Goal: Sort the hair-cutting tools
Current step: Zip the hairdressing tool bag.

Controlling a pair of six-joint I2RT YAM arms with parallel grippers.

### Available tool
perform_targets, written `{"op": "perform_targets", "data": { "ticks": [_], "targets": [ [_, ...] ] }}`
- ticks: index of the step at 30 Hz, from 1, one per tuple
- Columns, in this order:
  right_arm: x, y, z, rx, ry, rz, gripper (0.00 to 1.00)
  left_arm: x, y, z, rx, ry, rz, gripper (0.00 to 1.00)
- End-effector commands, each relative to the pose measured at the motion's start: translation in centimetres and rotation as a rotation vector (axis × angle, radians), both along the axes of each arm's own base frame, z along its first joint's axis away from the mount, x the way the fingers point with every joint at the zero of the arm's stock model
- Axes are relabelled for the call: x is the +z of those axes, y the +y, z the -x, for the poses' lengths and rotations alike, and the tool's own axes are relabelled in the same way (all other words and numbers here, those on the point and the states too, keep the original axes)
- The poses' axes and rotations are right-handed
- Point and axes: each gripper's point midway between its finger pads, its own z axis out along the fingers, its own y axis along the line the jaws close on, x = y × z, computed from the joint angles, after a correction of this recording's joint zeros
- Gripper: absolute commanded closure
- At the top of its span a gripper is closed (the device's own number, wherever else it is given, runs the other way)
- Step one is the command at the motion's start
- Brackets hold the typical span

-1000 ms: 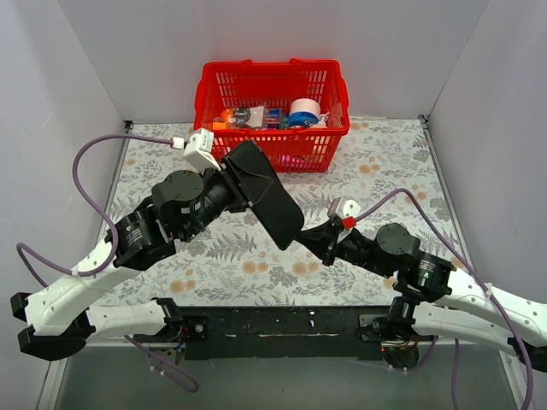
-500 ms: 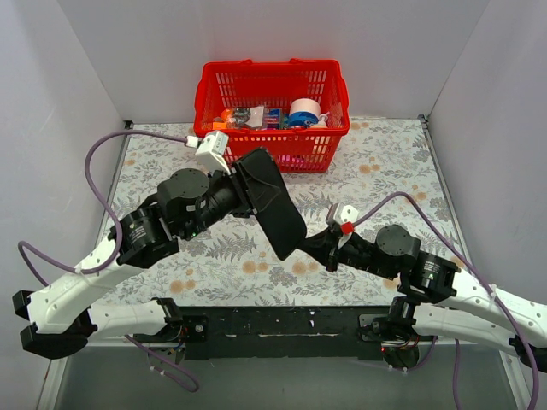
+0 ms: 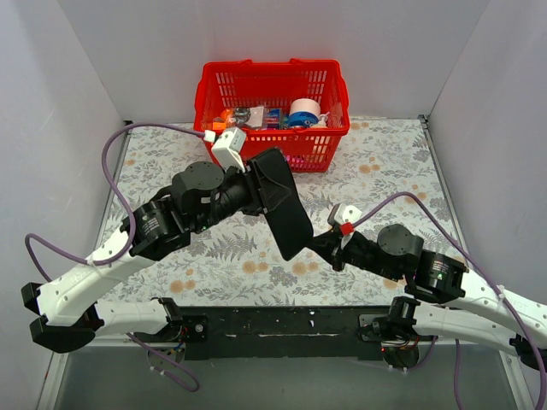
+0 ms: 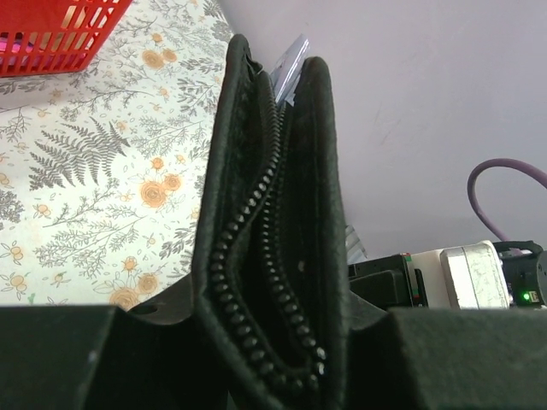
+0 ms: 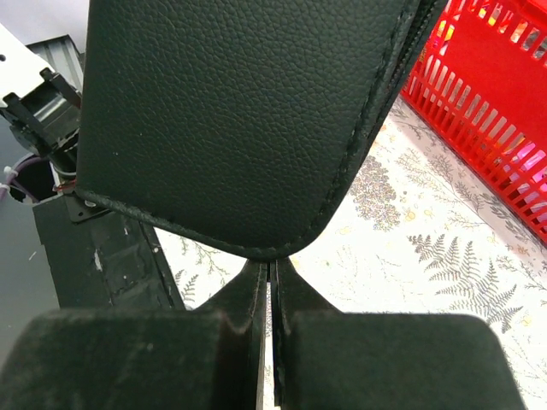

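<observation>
A large flat black pouch (image 3: pixel 284 205) hangs in the air over the middle of the table, held by my left gripper (image 3: pixel 256 192). In the left wrist view the pouch (image 4: pixel 273 213) stands edge-on between my jaws, its zipper partly open. My right gripper (image 3: pixel 318 248) is shut, with its tips at the pouch's lower rounded corner (image 5: pixel 256 243). I cannot tell whether it pinches the edge. A pale bluish piece (image 4: pixel 291 61) peeks past the pouch's far end, and I cannot tell what it is. The scissors and the black stick are hidden.
A red plastic basket (image 3: pixel 205 85) with tape rolls and small items stands at the back middle, and also shows in the right wrist view (image 5: pixel 487 102). A floral cloth (image 3: pixel 385 171) covers the table. Grey walls close in the left, right and back.
My left arm has swung the pouch to the right and turned it more upright in the top view. My right gripper has shifted slightly down and right, staying at the pouch's lower corner.
</observation>
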Motion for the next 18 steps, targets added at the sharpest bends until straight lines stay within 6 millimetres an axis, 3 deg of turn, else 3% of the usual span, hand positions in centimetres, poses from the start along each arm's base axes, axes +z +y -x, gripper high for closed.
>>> {"op": "perform_targets", "data": {
  "ticks": [1, 3, 7, 9, 10, 13, 18],
  "targets": [
    [-3.3, -3.3, -1.7, -0.124, -0.003, 0.176, 0.99, 4.2, 2.2, 3.8, -0.112, -0.043, 0.092, 1.00],
    [-3.6, -2.4, -0.6, -0.043, 0.014, 0.177, 0.99, 4.2, 2.2, 3.9, -0.119, -0.040, 0.104, 1.00],
    [-4.3, 0.5, 4.1, 0.268, 0.085, 0.173, 0.98, 3.2, 1.1, 4.2, -0.159, -0.022, 0.107, 1.00],
    [-4.5, 0.8, 5.3, 0.341, 0.107, 0.185, 0.85, 3.0, 0.7, 4.5, -0.183, -0.023, 0.122, 1.00],
    [-4.3, 0.9, 6.0, 0.377, 0.121, 0.182, 0.65, 3.2, 0.7, 4.7, -0.195, -0.027, 0.130, 1.00],
    [-3.5, 0.1, 6.5, 0.378, 0.126, 0.166, 0.46, 3.2, 0.6, 5.4, -0.236, -0.036, 0.145, 1.00],
    [1.6, -2.5, 5.7, 0.255, 0.060, 0.007, 0.37, 3.9, 1.1, 7.3, -0.322, -0.074, 0.178, 1.00]
  ]
}}
